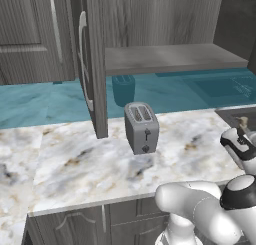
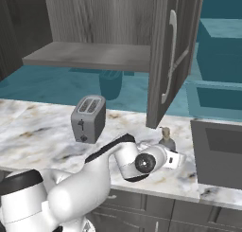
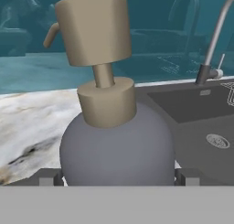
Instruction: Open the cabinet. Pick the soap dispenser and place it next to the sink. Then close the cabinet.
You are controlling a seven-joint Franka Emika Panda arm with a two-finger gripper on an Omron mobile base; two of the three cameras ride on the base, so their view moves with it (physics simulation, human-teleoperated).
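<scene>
Soap dispenser (image 3: 116, 145): stands upright on the marble worktop (image 1: 100, 159), just beside the sink's left rim. Grey rounded body, brass-coloured collar and pump head on top.

Where it lies from me: straight ahead between my two finger tips, which show low at either flank of its body in the hand view. In the right base view the bottle (image 2: 166, 140) sits just past my gripper (image 2: 177, 159).

Long axis: vertical, pump spout turned off to one side. I come at it level, across that axis.

Gripper state: my jaws stand wide apart on both sides of the bottle. I cannot tell whether the pads touch it; I judge that I have no squeeze on it.

Sink (image 3: 201, 122): dark basin directly beyond and to one side of the bottle, with a drain and a curved faucet (image 3: 215, 35) behind it.

Cabinet (image 1: 165, 59): both doors hang open, the shelf inside bare. The right-hand door (image 2: 172, 56) stands out over the worktop above and near my hand, its bar handle toward me.

Toaster (image 1: 141, 127): well apart from the bottle, toward the cabinet's left door.

Step in hand, as I judge it: the bottle looks set down at its place, so what remains is backing straight off without tipping it, then shutting the doors.

Risk: the bottle is narrow-topped; a sideways drag by either finger could topple it into the basin.
</scene>
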